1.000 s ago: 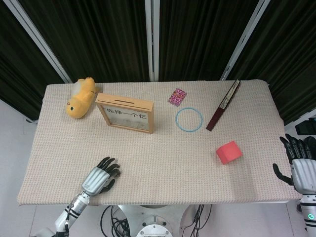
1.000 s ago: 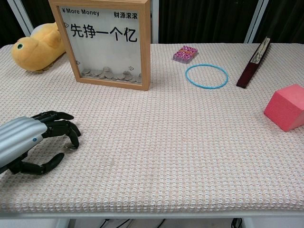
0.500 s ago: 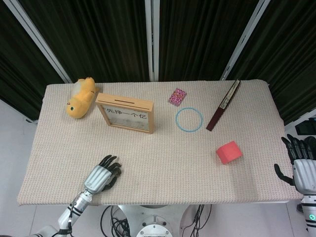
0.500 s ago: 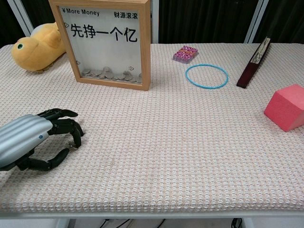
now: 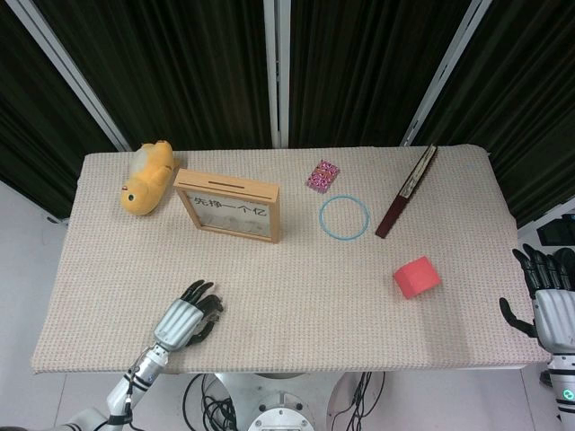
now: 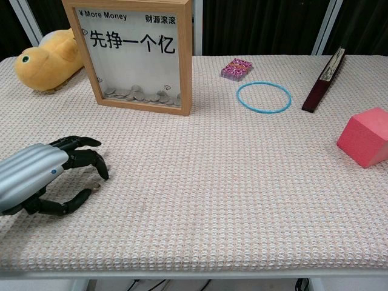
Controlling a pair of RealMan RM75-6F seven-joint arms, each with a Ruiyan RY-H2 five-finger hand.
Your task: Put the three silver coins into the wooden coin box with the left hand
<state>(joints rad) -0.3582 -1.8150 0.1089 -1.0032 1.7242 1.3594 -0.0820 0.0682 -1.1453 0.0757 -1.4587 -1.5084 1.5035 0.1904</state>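
The wooden coin box (image 5: 228, 206) (image 6: 134, 53) stands upright at the back left of the table, with several silver coins (image 6: 140, 95) lying inside along its bottom. One loose coin shows plainly on the cloth. My left hand (image 5: 186, 320) (image 6: 45, 179) hovers low near the front left edge, fingers curled down onto the cloth and the thumb drawn in under them. The small loose coin sits at the thumb tip. My right hand (image 5: 550, 303) hangs beside the table's right edge, fingers spread, holding nothing.
A yellow plush toy (image 5: 146, 177) lies left of the box. A pink patterned packet (image 5: 322, 175), a blue ring (image 5: 344, 217) and a dark folded fan (image 5: 406, 190) lie at the back right. A red block (image 5: 416, 277) sits right of centre.
The left hand has edged slightly forward. The right hand has barely shifted.
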